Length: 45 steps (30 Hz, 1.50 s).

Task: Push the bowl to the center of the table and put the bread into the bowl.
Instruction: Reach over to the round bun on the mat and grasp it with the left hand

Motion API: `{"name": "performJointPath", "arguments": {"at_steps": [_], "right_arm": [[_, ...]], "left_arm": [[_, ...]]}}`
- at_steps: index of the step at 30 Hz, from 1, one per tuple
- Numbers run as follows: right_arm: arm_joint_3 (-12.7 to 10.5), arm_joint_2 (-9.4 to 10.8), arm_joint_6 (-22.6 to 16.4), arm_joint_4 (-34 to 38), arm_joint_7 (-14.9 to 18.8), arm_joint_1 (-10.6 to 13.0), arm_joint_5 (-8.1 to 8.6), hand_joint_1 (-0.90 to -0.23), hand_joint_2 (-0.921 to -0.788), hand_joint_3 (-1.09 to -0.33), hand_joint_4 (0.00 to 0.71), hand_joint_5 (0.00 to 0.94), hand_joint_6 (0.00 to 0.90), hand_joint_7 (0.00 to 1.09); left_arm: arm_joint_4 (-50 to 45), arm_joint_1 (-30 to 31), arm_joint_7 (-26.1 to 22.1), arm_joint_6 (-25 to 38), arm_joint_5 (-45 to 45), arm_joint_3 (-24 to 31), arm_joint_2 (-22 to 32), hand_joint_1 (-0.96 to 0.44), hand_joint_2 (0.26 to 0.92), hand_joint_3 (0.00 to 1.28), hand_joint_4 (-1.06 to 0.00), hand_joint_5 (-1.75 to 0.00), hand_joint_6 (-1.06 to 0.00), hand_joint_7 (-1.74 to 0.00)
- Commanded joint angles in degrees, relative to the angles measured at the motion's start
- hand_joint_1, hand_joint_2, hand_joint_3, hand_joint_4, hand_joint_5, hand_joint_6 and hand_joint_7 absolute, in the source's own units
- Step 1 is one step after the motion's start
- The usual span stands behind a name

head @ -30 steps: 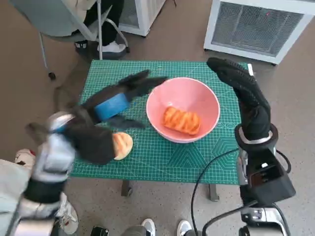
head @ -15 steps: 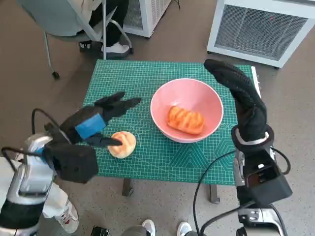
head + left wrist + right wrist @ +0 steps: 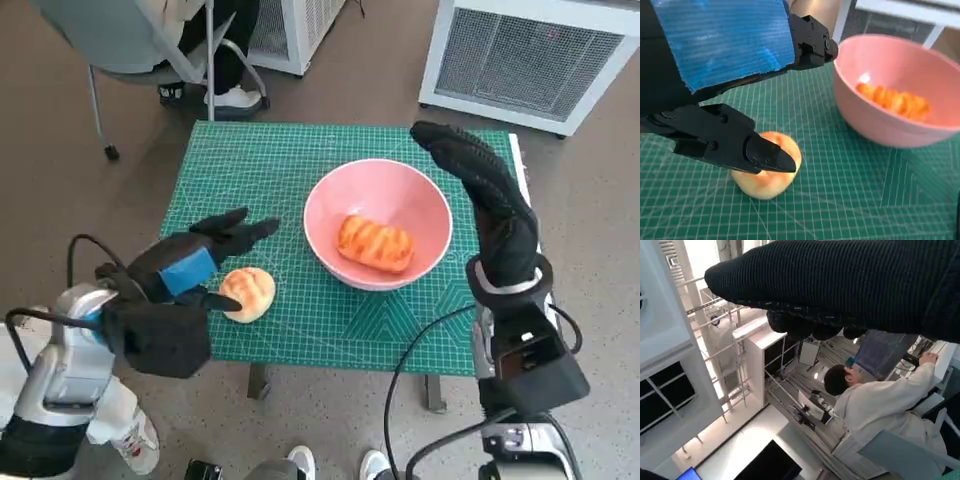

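A pink bowl (image 3: 415,205) sits right of the middle of the green mat, with a glazed orange bread loaf (image 3: 374,243) lying inside it. A round pale bun (image 3: 248,293) lies on the mat near the front left; it also shows in the left wrist view as the bun (image 3: 765,177), beside the bowl (image 3: 890,125). My left hand (image 3: 195,262) hovers over the bun with fingers spread, one fingertip (image 3: 772,157) close above it, holding nothing. My right hand (image 3: 480,185) stands open and raised by the bowl's right rim.
The green cutting mat (image 3: 250,180) covers the small table. A chair and a person's legs (image 3: 215,60) are behind the table's far left corner. A white grilled unit (image 3: 540,55) stands at the far right. A seated person (image 3: 880,405) shows in the right wrist view.
My left hand has drawn back from beside the bowl toward the front left and come down over the bun. The right hand has barely moved. The camera shifted slightly.
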Motion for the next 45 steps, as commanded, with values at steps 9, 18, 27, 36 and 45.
{"name": "performJointPath", "arguments": {"at_steps": [9,18,27,36,45], "right_arm": [[0.35,-0.39,0.64,0.00,0.88,1.14,0.34,-0.575,-0.921,-0.822,0.112,0.463,-0.001,0.76],[0.24,-0.65,0.65,-0.12,1.09,1.29,0.57,-0.579,-0.921,-0.820,0.106,0.472,-0.001,0.75],[0.13,-0.59,0.54,0.26,1.28,1.22,0.74,-0.583,-0.921,-0.816,0.102,0.476,-0.001,0.74],[0.13,-0.54,0.84,0.03,1.28,1.25,0.52,-0.584,-0.921,-0.814,0.101,0.478,-0.001,0.74],[0.20,-0.38,1.15,-0.32,1.12,1.30,0.31,-0.582,-0.921,-0.817,0.098,0.481,-0.001,0.74]], "left_arm": [[6.47,-1.91,0.32,3.88,4.14,-4.67,-2.18,-0.10,0.859,0.00,-0.11,0.00,-0.27,-0.02],[10.73,-3.43,-0.83,7.62,5.92,-7.46,-3.02,-0.08,0.862,0.00,-0.15,-0.01,-0.30,-0.03],[13.42,-4.44,-1.54,10.27,9.52,-11.04,-2.89,-0.10,0.869,0.00,-0.25,-0.04,-0.42,-0.08],[17.09,-4.03,2.85,4.86,9.13,-10.63,-2.65,0.08,0.908,0.10,-0.56,-1.05,-0.55,-0.71],[14.88,-3.58,4.29,0.05,6.72,-7.76,-1.83,0.00,0.913,0.13,-0.64,-1.22,-0.57,-1.22]]}}
